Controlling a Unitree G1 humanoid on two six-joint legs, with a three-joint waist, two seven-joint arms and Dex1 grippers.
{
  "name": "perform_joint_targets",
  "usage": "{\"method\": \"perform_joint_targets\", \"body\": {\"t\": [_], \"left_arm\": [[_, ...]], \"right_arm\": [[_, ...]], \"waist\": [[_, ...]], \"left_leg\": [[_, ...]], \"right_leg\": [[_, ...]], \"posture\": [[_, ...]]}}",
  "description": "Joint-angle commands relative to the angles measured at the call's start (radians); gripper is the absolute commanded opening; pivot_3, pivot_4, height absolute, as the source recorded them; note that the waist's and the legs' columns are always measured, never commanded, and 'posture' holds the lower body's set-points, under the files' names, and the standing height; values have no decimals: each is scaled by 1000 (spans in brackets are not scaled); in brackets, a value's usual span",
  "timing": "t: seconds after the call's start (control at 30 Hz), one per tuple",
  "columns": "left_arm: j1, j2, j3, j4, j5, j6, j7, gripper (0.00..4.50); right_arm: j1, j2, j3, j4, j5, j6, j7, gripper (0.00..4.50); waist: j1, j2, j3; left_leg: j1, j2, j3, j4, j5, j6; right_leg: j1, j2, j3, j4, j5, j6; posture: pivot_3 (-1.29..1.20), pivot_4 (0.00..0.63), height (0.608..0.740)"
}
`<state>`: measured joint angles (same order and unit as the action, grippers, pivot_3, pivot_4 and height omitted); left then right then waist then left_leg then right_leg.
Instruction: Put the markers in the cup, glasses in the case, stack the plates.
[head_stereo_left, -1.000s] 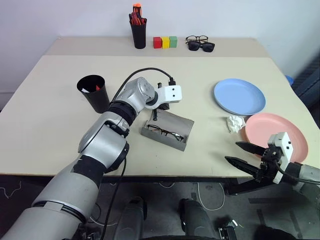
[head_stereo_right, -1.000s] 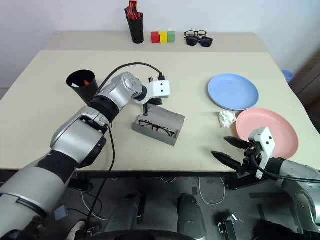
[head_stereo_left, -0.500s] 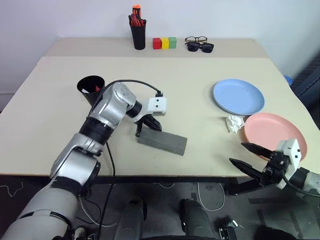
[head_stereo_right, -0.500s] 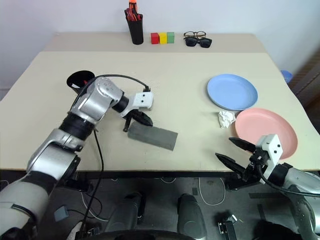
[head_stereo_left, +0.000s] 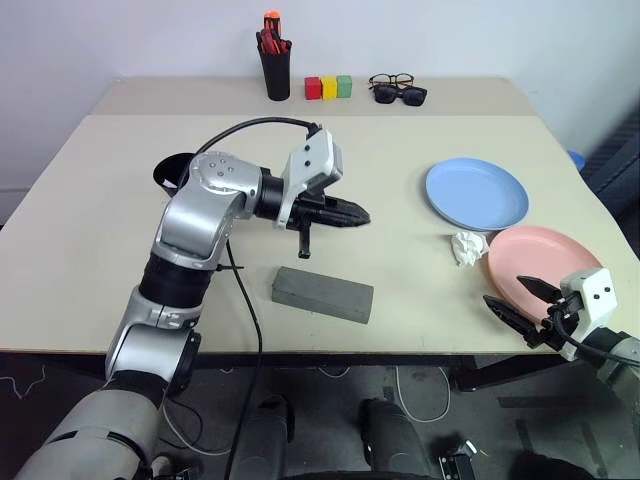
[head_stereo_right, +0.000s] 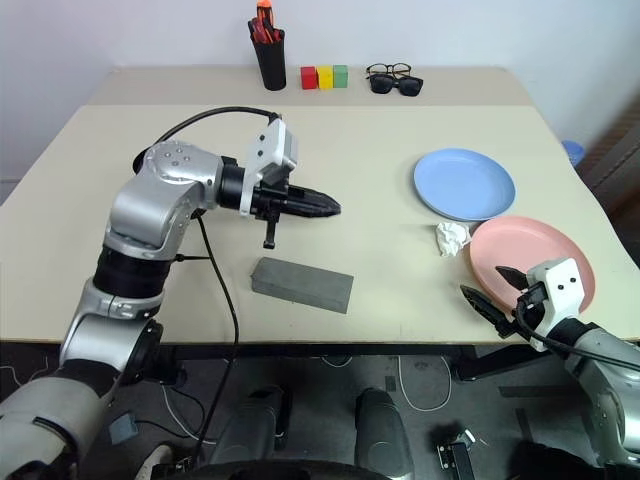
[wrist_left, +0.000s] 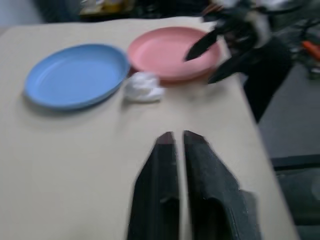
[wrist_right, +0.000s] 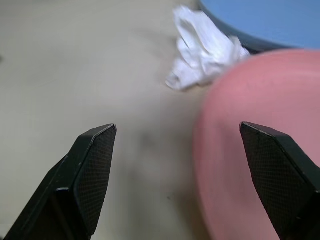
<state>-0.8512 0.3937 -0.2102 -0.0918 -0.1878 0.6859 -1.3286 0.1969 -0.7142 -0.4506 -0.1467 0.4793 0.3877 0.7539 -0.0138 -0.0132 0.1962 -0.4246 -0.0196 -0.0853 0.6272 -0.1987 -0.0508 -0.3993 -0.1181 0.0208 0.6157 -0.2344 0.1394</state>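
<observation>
The grey case (head_stereo_left: 323, 293) lies closed near the table's front edge; the glasses are hidden. My left gripper (head_stereo_left: 360, 215) hovers above and behind the case, pointing toward the plates, its fingers (wrist_left: 165, 165) nearly together with only a thin slit and nothing between them. The black cup (head_stereo_left: 166, 170) peeks out behind my left arm; the markers are out of view. The light blue plate (head_stereo_left: 477, 193) and the salmon pink plate (head_stereo_left: 545, 260) lie side by side on the right. My right gripper (wrist_right: 180, 135) stands open at the pink plate's (wrist_right: 250, 125) near edge, holding nothing.
A crumpled white tissue (head_stereo_left: 466, 247) lies between the two plates. At the back stand a black pen holder (head_stereo_left: 276, 62) with red pens, three coloured blocks (head_stereo_left: 329, 86), and two other pairs of glasses (head_stereo_left: 400, 89). The table's front edge runs just below the case.
The case, open with the glasses inside a second ago, is now closed. My left gripper lifted off it and swung toward the plates. My right gripper shifted right, nearer the pink plate.
</observation>
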Motion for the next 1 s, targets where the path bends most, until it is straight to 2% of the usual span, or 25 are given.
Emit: {"method": "perform_joint_targets", "body": {"t": [0.03,0.17,0.2,0.43,0.53,0.7,1.0], "left_arm": [[26,47,-37,-47,-65,2,-52,2337],[40,66,-64,-40,-49,-48,-6,4275],[42,70,-66,-41,-49,-60,-4,4394],[80,119,-105,-67,-32,-124,26,4394],[84,118,-108,-72,-40,-119,50,4500],[89,125,-114,-68,-41,-131,73,4500],[92,115,-116,-71,-52,-124,115,4500]], "right_arm": [[-30,-24,8,57,-33,-14,6,4012],[-63,-36,21,124,-58,-29,26,4012],[-69,-38,22,133,-61,-30,30,4012],[-117,-36,53,163,-82,-16,45,4012],[-136,-34,59,182,-89,-16,43,3194],[-148,-41,61,185,-125,-40,14,770],[-193,-52,30,142,-174,-39,-93,770]], "waist": [[0,0,0],[1,0,0],[2,0,0],[-2,0,0],[0,0,0],[1,0,0],[1,0,0]], "left_leg": [[0,0,0,1,0,0],[0,0,0,4,0,0],[0,0,0,4,0,0],[0,0,0,2,0,0],[0,0,0,2,0,0],[0,0,0,2,0,0],[0,0,0,2,0,0]], "right_leg": [[0,0,0,0,0,0],[1,0,0,0,0,0],[2,0,0,-1,0,0],[1,0,0,-1,1,-2],[0,0,0,-1,1,-2],[1,0,0,-1,1,-2],[1,0,0,-1,1,-1]], "posture": [[0,150,740],[0,150,740],[0,150,740],[0,150,740],[0,150,740],[0,150,740],[0,150,740]]}}
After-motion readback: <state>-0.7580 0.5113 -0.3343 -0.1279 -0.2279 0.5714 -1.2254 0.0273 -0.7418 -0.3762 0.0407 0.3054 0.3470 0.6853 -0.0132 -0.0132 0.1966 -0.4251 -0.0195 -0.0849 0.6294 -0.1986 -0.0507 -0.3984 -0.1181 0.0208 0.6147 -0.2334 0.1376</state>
